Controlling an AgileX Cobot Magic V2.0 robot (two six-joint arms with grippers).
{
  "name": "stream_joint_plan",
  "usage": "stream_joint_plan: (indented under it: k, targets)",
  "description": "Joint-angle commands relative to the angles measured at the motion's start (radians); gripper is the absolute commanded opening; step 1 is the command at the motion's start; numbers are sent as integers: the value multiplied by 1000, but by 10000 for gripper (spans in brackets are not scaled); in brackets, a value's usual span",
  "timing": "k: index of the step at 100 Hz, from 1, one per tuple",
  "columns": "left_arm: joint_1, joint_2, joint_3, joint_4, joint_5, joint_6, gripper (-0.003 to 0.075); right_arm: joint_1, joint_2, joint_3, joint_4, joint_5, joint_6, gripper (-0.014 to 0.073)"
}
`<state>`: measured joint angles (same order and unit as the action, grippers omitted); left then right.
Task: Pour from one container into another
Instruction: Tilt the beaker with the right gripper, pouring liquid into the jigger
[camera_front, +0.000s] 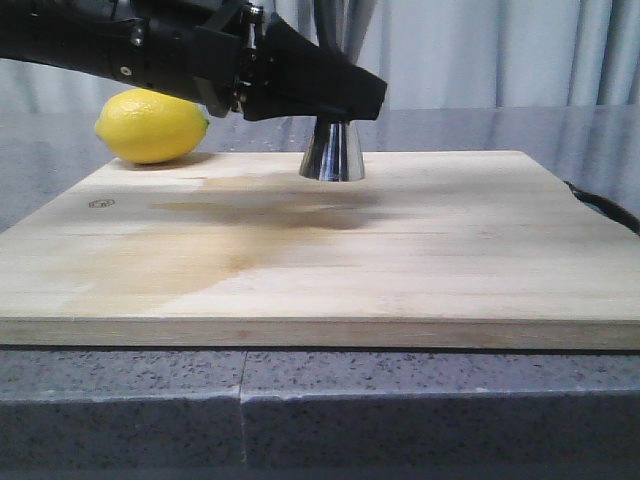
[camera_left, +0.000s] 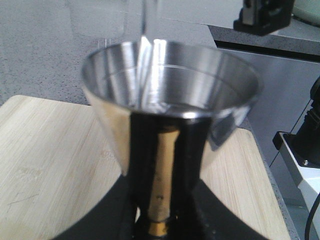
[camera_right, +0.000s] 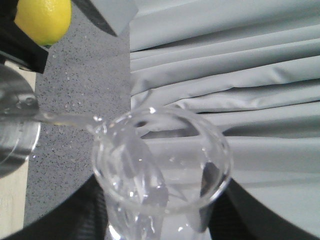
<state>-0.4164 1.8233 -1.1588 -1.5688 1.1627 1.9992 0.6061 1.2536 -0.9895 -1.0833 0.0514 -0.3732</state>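
Liquid streams from the tipped glass beaker (camera_right: 162, 170), clasped in the right gripper (camera_right: 150, 225), its lip just above the steel jigger (camera_left: 170, 120). That jigger is held upright above the cutting board (camera_front: 320, 260), waist gripped by the left gripper (camera_left: 160, 220).

The jigger (camera_front: 333, 152) is mirror-bright steel with a thin brass band at its waist, and its bowl (camera_left: 170, 82) shows silvery streaked reflections. The beaker (camera_right: 162, 165) is clear, colourless glass. The lemon (camera_front: 150, 125) is bright yellow. The cutting board (camera_front: 320, 250) is pale wood with fine straight grain and a darker tan blotch. The table (camera_front: 320, 400) is speckled dark grey. The curtain (camera_right: 225, 65) is pale grey-blue, and the arm (camera_front: 200, 55) is black.
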Motion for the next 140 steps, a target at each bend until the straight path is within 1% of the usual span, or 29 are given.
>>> stream_joint_plan:
  k: [1, 73, 126, 140]
  targets:
    - [-7, -55, -29, -76, 105, -6, -19, 0, -33, -39, -32, -43, -3, 206]
    - [-7, -55, -29, -76, 105, -6, -19, 0, -33, -39, -103, -39, -3, 206]
    - [-7, -55, -29, -76, 105, -6, -19, 0, -33, -39, -105, -39, -3, 206]
    - [-7, -55, -29, -76, 105, -6, -19, 0, -33, -39, -70, -38, 74, 206]
